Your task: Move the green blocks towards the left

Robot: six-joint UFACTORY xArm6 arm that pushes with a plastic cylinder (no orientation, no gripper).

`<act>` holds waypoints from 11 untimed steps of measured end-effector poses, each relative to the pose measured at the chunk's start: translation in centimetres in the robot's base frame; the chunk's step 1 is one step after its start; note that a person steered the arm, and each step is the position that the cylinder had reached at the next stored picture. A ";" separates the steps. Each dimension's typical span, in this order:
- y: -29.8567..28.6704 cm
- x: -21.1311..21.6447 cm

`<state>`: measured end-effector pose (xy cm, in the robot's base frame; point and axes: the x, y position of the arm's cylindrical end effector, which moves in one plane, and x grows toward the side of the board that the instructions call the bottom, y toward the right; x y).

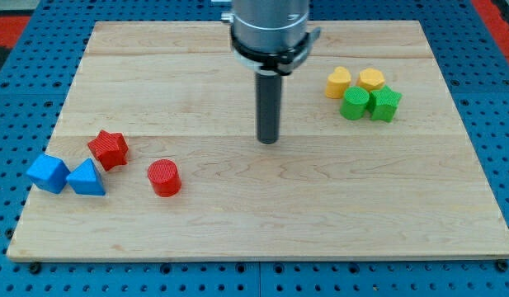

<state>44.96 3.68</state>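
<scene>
Two green blocks sit at the view's upper right: a green cylinder [355, 104] and, touching its right side, a green star-like block [384, 103]. Just above them lie a yellow heart-like block [338, 82] and a yellow hexagon [371, 79], all four packed close. My tip [269, 139] rests on the board near the centre, about a hundred pixels left of and slightly below the green cylinder, touching no block.
A red star [109, 149] and a red cylinder [164, 177] lie at the lower left. A blue cube [47, 172] and a blue triangular block [87, 178] sit near the wooden board's left edge [40, 181]. Blue pegboard surrounds the board.
</scene>
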 end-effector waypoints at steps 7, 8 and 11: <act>6.5 -3.8; 9.6 -2.3; 20.6 -6.5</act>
<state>38.42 24.30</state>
